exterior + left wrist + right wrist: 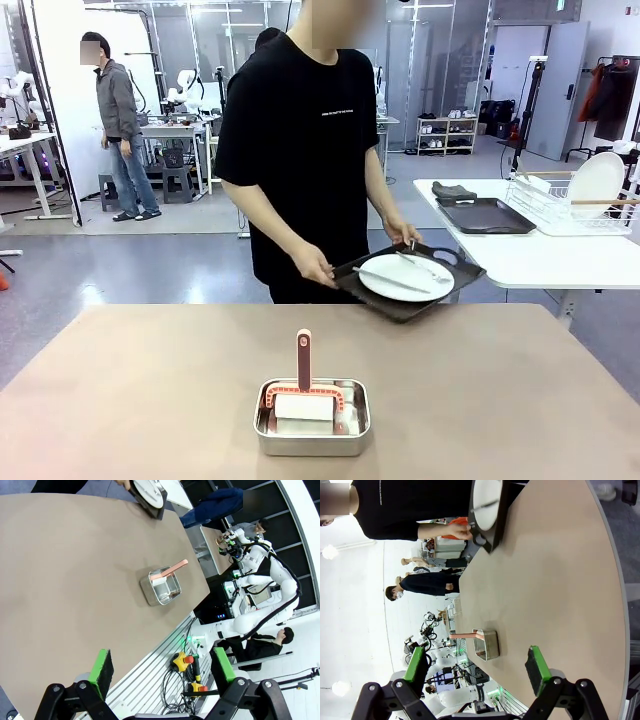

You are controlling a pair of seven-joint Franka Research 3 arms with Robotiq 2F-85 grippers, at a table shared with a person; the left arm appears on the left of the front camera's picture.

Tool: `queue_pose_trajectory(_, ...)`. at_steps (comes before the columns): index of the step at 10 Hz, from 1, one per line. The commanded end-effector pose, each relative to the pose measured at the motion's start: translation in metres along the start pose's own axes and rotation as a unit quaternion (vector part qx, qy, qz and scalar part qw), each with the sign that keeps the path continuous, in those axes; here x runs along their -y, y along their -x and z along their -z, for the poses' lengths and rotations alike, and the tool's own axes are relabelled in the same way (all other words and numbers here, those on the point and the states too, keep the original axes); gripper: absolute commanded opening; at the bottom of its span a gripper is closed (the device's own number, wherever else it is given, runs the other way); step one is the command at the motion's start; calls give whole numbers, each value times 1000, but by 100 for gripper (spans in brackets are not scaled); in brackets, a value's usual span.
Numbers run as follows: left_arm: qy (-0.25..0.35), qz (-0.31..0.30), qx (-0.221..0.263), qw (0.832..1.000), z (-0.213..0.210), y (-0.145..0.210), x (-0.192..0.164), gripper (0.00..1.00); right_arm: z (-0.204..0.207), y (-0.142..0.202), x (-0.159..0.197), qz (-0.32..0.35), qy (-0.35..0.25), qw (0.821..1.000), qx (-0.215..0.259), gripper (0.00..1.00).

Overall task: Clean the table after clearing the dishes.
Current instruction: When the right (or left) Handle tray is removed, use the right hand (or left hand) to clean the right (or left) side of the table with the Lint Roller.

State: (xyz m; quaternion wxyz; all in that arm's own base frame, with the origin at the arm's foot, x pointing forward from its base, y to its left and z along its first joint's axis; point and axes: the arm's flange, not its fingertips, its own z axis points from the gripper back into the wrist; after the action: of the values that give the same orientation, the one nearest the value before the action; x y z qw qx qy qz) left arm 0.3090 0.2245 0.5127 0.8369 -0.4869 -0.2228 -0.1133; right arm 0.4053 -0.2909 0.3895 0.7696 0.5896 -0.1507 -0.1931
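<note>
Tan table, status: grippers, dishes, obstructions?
Left gripper, right gripper open, empty. Round white plate with cutlery on dark brown tray, in person's hands at far edge. Small steel pan with pink roller on tan table.

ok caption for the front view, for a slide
Person holds a tray with plate and cutlery at the table's far edge; pan with roller sits near the front.

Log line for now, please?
person: holds dark brown tray with round white plate | small steel pan: on tan table | jaws: open
</note>
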Motion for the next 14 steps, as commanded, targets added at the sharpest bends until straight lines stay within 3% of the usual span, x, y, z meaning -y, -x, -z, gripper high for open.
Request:
queue_pose_trajectory(1,0,6,-1,1000,-2,2,3,100,-1,2,-3,-2,-1,1000,1,100)
queue_pose_trajectory(10,0,6,-1,1000,-2,2,3,100,0,0,0,0,0,1000,0,100)
queue_pose_trajectory(12,0,6,-1,1000,-2,2,3,100,8,3,-41,-90,23,995,-34,100)
queue_pose_trajectory(14,0,6,-1,1000,-2,2,3,100,32,14,-102,-196,68,974,-87,100)
